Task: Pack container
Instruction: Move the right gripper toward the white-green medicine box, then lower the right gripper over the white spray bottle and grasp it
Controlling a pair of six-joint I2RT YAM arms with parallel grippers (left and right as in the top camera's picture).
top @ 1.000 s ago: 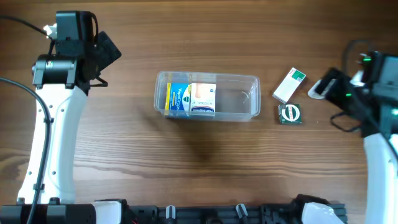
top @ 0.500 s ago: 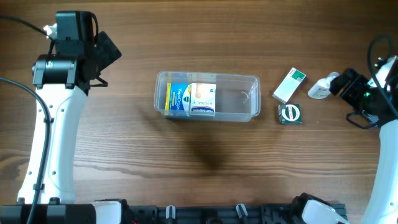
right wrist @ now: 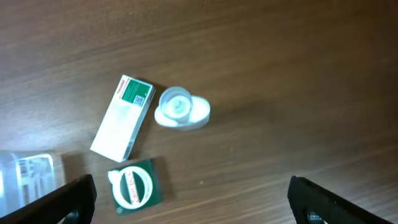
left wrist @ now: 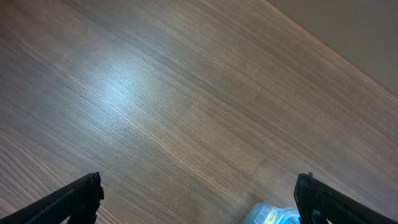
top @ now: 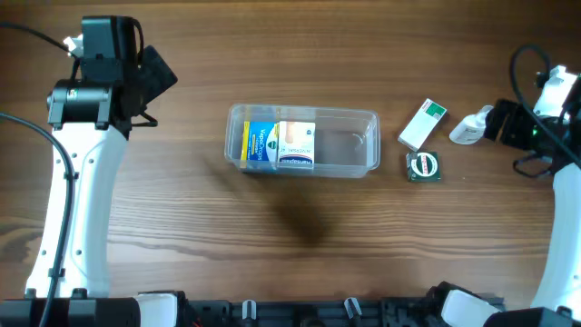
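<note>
Hovering over wooden table (top: 272, 254), right gripper (right wrist: 193, 202) jaws spread wide, nothing held. Left gripper (left wrist: 199, 199) equally wide, empty, well left of container (top: 349, 150). Container mid-table; blue-yellow box (top: 260, 143) and white box (top: 296, 143) side by side in its left end, print unreadable. Right of container: white-green carton (right wrist: 123, 117), dark green pack (right wrist: 135, 183) with white ring, small white bottle (right wrist: 181, 109).

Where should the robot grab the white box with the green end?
Probably from straight above, pinching the white box across its two long sides near its white end: it lies flat on the table, is narrow that way, and the small bottle crowds its green end.
</note>
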